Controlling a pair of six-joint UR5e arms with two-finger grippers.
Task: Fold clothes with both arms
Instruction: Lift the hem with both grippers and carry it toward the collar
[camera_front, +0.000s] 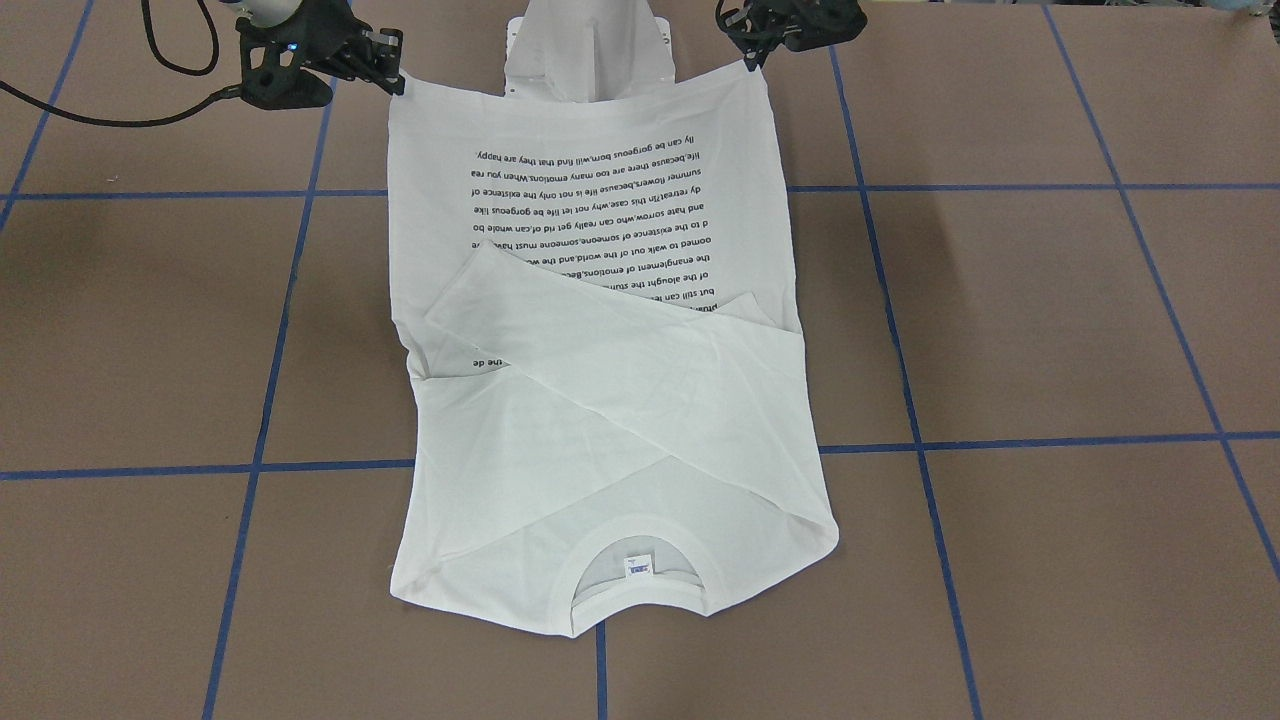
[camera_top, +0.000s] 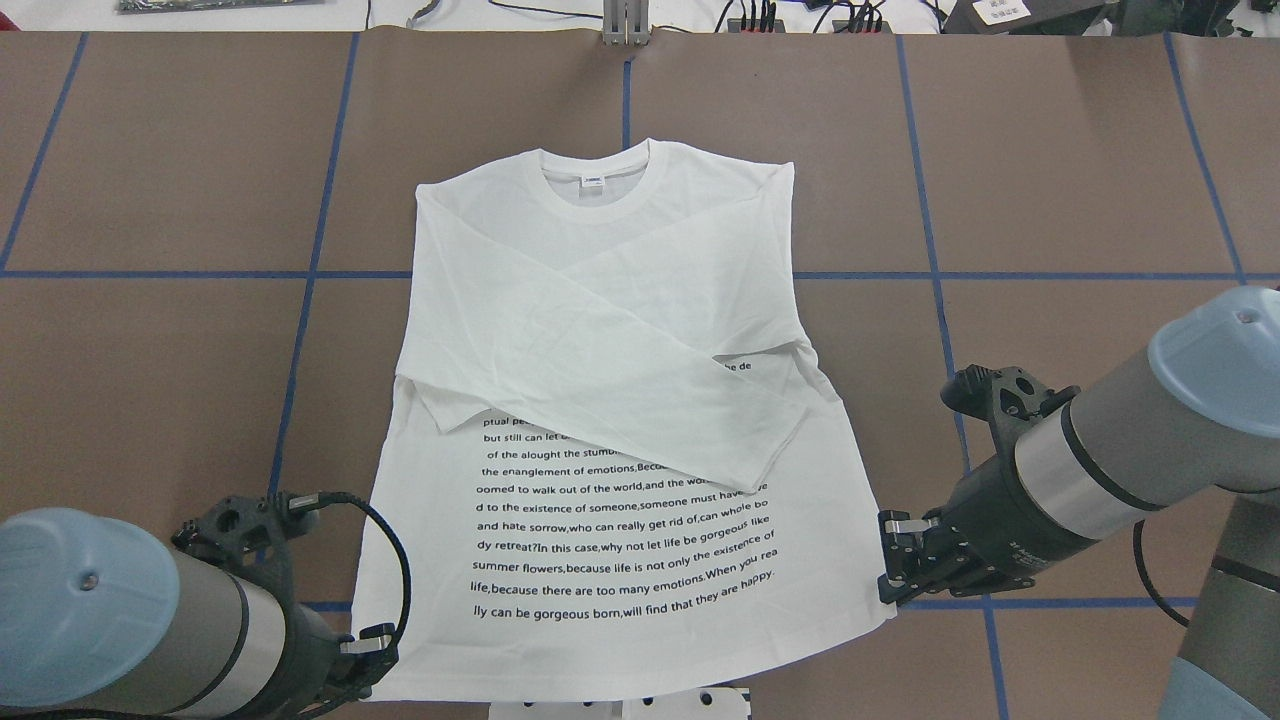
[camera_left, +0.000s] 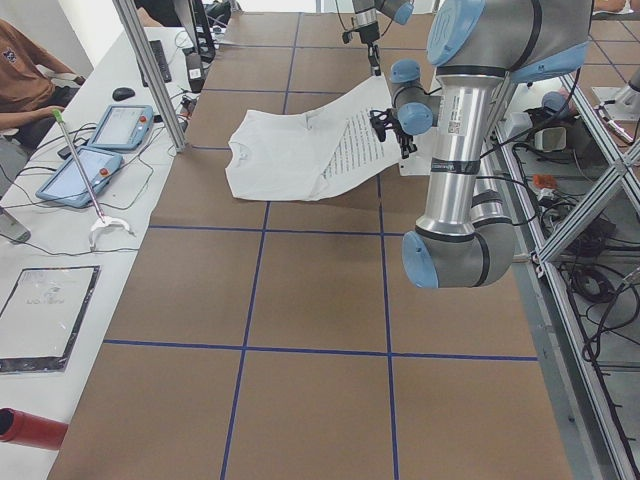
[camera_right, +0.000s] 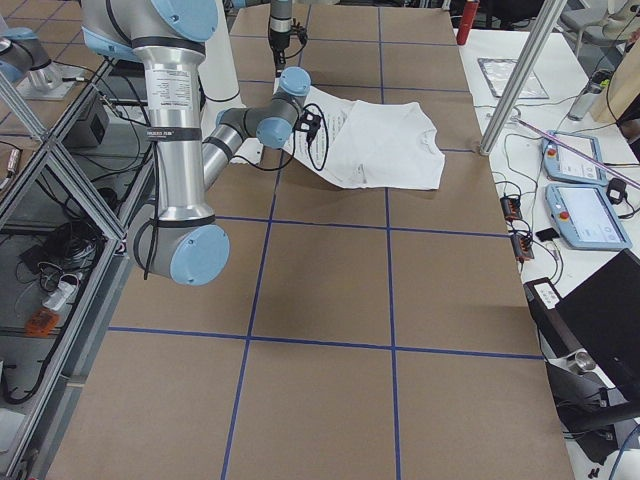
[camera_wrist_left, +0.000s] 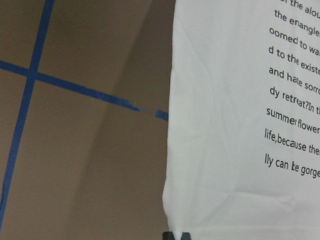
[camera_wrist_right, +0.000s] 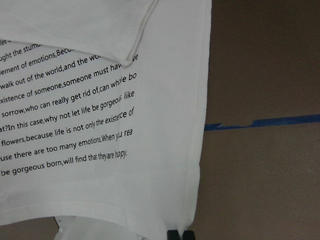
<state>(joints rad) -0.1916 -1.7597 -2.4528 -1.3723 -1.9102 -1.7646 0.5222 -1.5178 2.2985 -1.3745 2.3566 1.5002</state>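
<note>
The clothes are one white long-sleeved T-shirt (camera_top: 600, 330) lying print-up on the brown table. Both sleeves are folded across its chest, and the collar (camera_top: 600, 180) points away from the robot. My left gripper (camera_top: 372, 668) is shut on the hem's left corner, which shows at the top right of the front-facing view (camera_front: 752, 62). My right gripper (camera_top: 886, 585) is shut on the hem's right corner (camera_front: 398, 82). The side views show the hem end of the T-shirt (camera_left: 360, 140) raised off the table. Each wrist view shows cloth pinched between the closed fingertips (camera_wrist_left: 176, 236) (camera_wrist_right: 180, 234).
The white pedestal base (camera_front: 590, 50) stands right behind the hem. Blue tape lines (camera_top: 310, 270) grid the brown table. A side bench holds tablets (camera_left: 90, 165), a seated person (camera_left: 25, 70) is at its end, and a metal post (camera_left: 150, 70) stands at the table edge.
</note>
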